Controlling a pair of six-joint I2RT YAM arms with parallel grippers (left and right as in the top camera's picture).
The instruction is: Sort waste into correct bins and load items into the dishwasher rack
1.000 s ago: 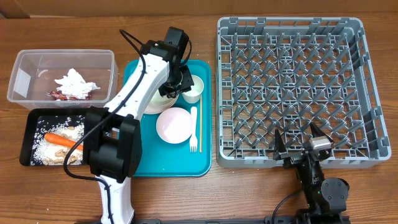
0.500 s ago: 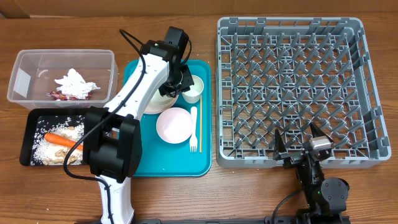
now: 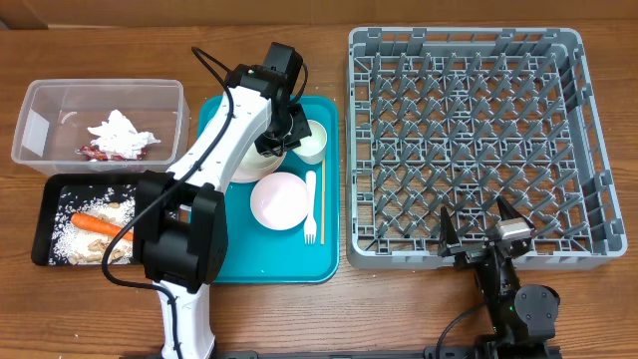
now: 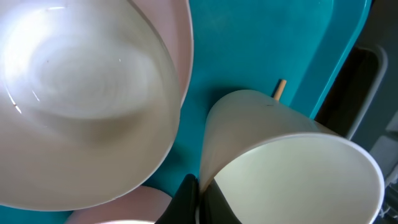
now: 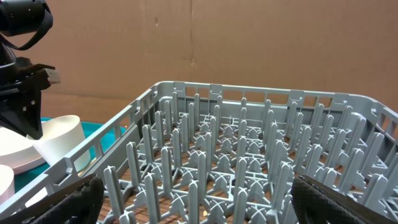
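My left gripper (image 3: 296, 136) is shut on the rim of the white cup (image 3: 313, 141), which stands on the teal tray (image 3: 234, 254). In the left wrist view the cup (image 4: 292, 162) fills the lower right, with my fingers (image 4: 200, 198) pinching its wall. The pink plate (image 3: 279, 199), white fork (image 3: 310, 204) and chopstick (image 3: 321, 211) lie on the tray in front of the cup. A white dish (image 3: 254, 162) is partly hidden under the arm. The grey dishwasher rack (image 3: 464, 40) holds nothing. My right gripper (image 3: 482, 237) is open at the rack's front edge.
The clear tub (image 3: 40, 100) at the far left holds the white napkin (image 3: 122, 135) and the red wrapper (image 3: 100, 152). The black tray (image 3: 45, 227) in front of it holds the carrot (image 3: 95, 222), rice and scraps. The right wrist view shows rack pegs (image 5: 249, 155) and the cup (image 5: 59, 140).
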